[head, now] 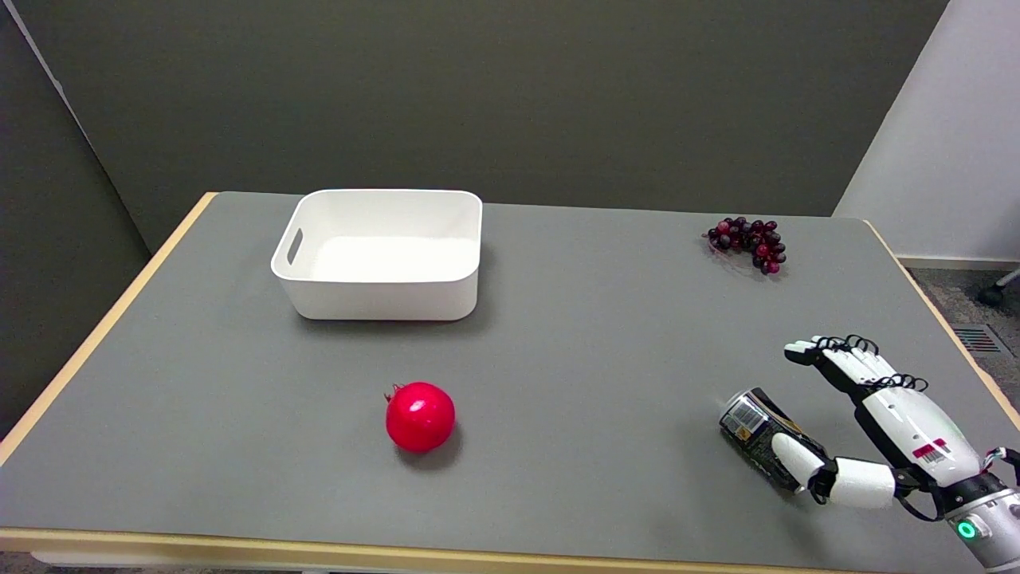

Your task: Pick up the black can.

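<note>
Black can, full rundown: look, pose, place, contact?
The black can is a small drink can, metal by its sheen, black with a white barcode panel near its silvery end. It lies on its side on the grey table, near the front right corner, that end facing up-left. The right hand is spread around it: the thumb lies across its near end, seemingly touching, while the other fingers stretch out above and behind it, apart. It is not lifted.
</note>
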